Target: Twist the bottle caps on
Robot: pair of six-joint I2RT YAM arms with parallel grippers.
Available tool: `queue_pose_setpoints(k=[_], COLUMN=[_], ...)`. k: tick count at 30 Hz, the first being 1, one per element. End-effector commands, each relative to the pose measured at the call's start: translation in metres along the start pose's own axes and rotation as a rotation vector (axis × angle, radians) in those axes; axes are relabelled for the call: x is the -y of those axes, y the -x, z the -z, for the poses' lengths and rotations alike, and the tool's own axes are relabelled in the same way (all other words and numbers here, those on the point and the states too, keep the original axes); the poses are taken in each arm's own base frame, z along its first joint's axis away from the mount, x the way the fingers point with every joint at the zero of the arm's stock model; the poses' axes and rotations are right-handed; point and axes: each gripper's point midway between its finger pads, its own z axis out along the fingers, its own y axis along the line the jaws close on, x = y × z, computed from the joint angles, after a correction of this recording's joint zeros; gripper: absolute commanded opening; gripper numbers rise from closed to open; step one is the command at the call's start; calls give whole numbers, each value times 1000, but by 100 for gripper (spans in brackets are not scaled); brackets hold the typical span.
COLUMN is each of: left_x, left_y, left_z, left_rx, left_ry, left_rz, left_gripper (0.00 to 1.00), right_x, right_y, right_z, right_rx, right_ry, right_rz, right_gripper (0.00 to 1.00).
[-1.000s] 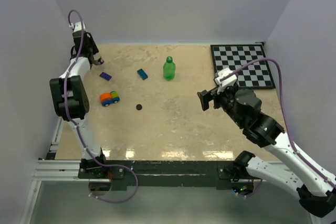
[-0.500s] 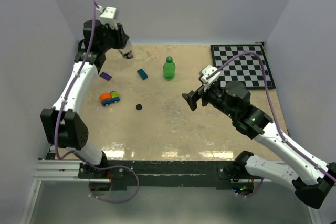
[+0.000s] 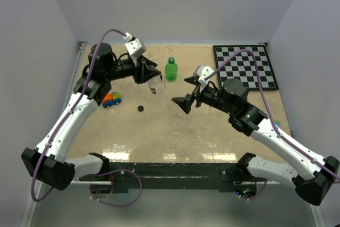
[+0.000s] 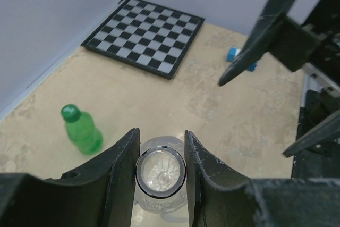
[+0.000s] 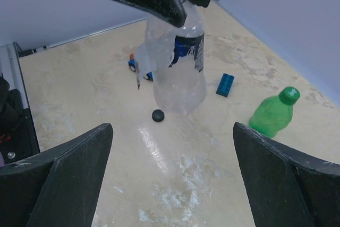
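Note:
My left gripper point(image 3: 152, 78) is shut on the neck of the clear bottle point(image 3: 156, 84) and holds it above the table, left of the green bottle point(image 3: 170, 70). In the left wrist view the clear bottle's open mouth point(image 4: 160, 170) sits between my fingers, with no cap on it. The green bottle point(image 5: 272, 114) stands upright with its green cap point(image 5: 289, 95) on. The black cap point(image 3: 141, 108) lies loose on the table, below the held bottle point(image 5: 178, 59) in the right wrist view point(image 5: 158, 115). My right gripper point(image 3: 185, 92) is wide open and empty, pointing at the clear bottle from the right.
A checkerboard point(image 3: 245, 66) lies at the far right. A toy car point(image 3: 110, 99) sits at the left. A blue brick point(image 5: 224, 85) lies between the two bottles. Another small blue piece point(image 4: 234, 54) lies by the right arm.
My left arm has swung from the far left corner to mid-table, carrying the clear bottle. My right arm has reached left toward it, jaws open.

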Motion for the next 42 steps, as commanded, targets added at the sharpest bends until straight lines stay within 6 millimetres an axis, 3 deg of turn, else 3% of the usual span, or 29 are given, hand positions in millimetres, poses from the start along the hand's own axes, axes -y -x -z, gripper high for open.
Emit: queue_pose_setpoints(k=[1, 7, 20, 28, 33, 35, 38, 42], left_x=[46, 74, 112, 121, 122, 120, 114, 101], left_y=[30, 43, 68, 62, 57, 56, 55, 54], left_z=[10, 13, 28, 28, 28, 28, 26, 24], left_rx=[127, 201, 326, 322, 321, 317, 305, 281], left_ry=[-159, -249, -388, -439, -448, -431, -387, -299], left_rz=[-27, -2, -29, -35, -40, -42, -49, -42], left_gripper=[0, 0, 0, 0, 0, 10, 38, 68], right_x=[-16, -26, -42, -45, -46, -45, -41, -31], right_y=[35, 32, 17, 20, 20, 17, 10, -2], right_z=[-6, -14, -27, -26, -24, -23, -20, -15], right_rx=[137, 168, 146, 143, 130, 114, 82, 17], right_ry=[100, 168, 282, 301, 311, 306, 280, 222], right_rz=[2, 15, 38, 52, 54, 57, 66, 79], right_gripper=[98, 99, 94, 83, 63, 50, 30, 21])
